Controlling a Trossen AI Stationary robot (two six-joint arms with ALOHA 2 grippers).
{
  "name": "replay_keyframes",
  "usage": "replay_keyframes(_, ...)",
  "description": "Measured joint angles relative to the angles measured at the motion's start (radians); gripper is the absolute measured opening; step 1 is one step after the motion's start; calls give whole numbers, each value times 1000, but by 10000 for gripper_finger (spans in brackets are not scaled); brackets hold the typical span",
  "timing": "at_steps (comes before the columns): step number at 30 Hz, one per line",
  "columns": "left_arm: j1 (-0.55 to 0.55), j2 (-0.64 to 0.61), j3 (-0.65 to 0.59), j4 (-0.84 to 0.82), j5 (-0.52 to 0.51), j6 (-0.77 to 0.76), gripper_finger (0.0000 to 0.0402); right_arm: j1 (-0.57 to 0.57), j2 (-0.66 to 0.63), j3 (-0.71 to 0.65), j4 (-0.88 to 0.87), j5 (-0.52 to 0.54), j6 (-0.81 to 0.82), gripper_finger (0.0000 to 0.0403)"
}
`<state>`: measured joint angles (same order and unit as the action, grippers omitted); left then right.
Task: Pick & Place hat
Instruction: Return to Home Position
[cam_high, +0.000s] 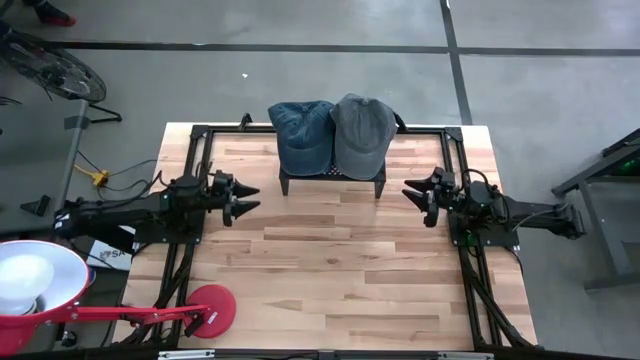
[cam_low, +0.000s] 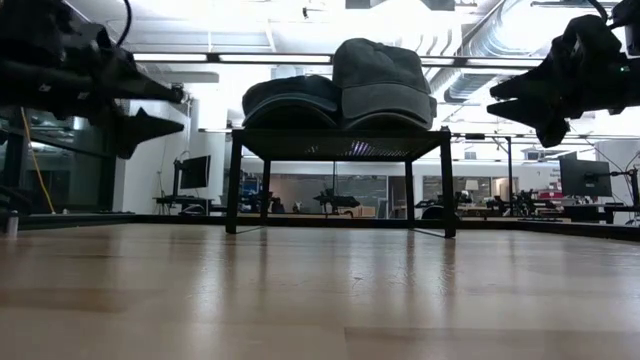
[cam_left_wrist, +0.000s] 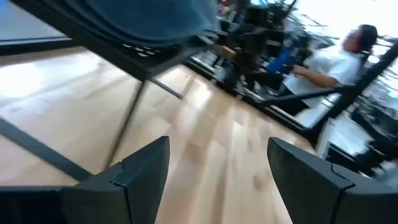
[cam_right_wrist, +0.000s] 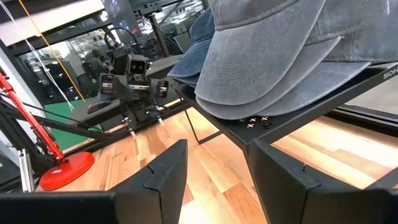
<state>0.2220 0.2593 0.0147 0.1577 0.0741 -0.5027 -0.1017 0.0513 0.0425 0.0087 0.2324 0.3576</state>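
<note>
High view looks straight down; low view sits at tabletop (cam_low: 320, 290) height (level); both share the shelf (cam_low: 340, 142), centre frame.

Can't make out much past the jaws of the left gripper (cam_left_wrist: 219, 143), all smeared with blur. Just ahead of them, getting only the underside of the faded blue denim caps (cam_left_wrist: 149, 15), chopped off by the frame edge. Farther beyond, seeing a fuzzy person in a white shirt (cam_left_wrist: 329, 62), no detail. Right in front of the jaws of the right gripper (cam_right_wrist: 217, 144), losing the stacked gray washed-cotton caps (cam_right_wrist: 280, 56) to two edges, plus most of the blue ones behind. Can't count caps per stack anywhere. From above, barely seeing the black metal mesh shelf (cam_high: 334, 174) under the caps.
</note>
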Motion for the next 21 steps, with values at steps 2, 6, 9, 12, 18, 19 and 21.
replay_keyframes(2,-34,-2,0,-15,6,0,266,0,0,0,1,0,0,167)
replay_keyframes(6,-72,2,0,-31,19,0,266,0,0,0,-4,0,0,167)
replay_keyframes(9,-79,6,0,-50,23,0,266,0,0,0,-4,0,0,167)
replay_keyframes(12,-79,7,0,-62,23,0,266,0,0,0,-4,0,0,167)
replay_keyframes(18,-79,6,0,-64,23,0,266,0,0,0,-5,0,0,168)
replay_keyframes(19,-79,6,0,-63,23,0,266,0,0,0,-5,0,0,167)
replay_keyframes(21,-79,6,0,-63,23,0,266,0,0,0,-5,0,0,167)
